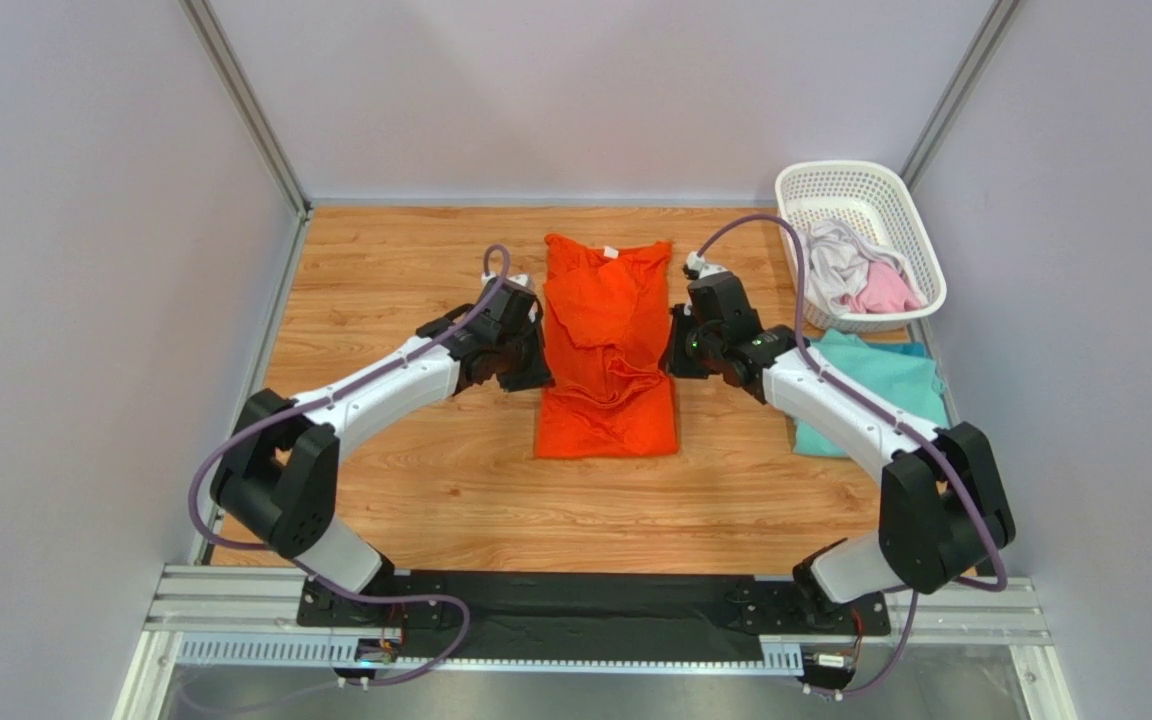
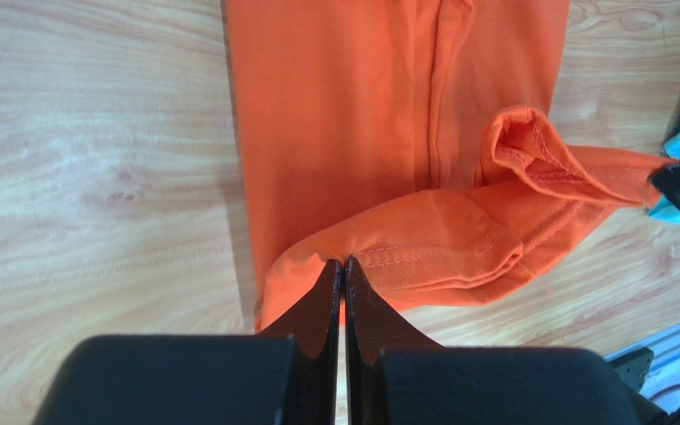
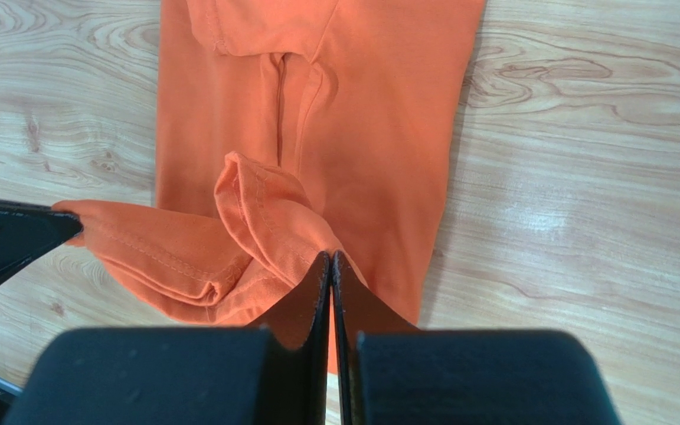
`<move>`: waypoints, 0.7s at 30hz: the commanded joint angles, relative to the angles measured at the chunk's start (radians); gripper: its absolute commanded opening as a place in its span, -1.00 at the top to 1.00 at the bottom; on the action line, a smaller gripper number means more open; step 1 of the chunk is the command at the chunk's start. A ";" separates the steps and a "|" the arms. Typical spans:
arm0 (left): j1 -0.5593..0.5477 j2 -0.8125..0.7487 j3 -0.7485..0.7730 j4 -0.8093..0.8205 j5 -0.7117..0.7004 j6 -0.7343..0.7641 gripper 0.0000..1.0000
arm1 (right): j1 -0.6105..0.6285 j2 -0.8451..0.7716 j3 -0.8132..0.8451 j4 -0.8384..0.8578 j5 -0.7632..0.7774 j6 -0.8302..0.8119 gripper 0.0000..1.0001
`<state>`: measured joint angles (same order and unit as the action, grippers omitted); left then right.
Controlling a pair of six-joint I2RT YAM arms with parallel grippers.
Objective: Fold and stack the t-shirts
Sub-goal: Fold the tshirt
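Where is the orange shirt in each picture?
Top external: the orange t-shirt lies in the middle of the table, between the two arms.
Left wrist: the orange t-shirt fills the upper middle, its edge pinched by the left gripper.
Right wrist: the orange t-shirt fills the upper middle, pinched by the right gripper.
Shared landmark: the wooden table beneath it.

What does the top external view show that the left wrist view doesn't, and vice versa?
Only top external: the basket holding a pale t-shirt and a pink t-shirt. Only left wrist: that the left gripper is shut on a stitched fold of the orange t-shirt. Both: the orange t-shirt, a teal t-shirt, the wooden table.
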<state>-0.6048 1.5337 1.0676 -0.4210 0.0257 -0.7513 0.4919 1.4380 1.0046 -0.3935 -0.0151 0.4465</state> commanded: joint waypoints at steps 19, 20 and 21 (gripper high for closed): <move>0.106 0.249 0.167 0.045 0.151 0.050 0.99 | -0.118 0.255 0.121 0.090 -0.118 -0.029 0.95; 0.108 0.252 0.170 0.045 0.149 0.052 0.98 | -0.124 0.266 0.127 0.088 -0.123 -0.032 0.95; 0.112 0.258 0.176 0.030 0.143 0.050 0.95 | -0.125 0.274 0.134 0.087 -0.125 -0.032 0.94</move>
<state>-0.5049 1.7824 1.1995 -0.3721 0.1658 -0.7094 0.3790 1.6901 1.0859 -0.3508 -0.1097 0.4358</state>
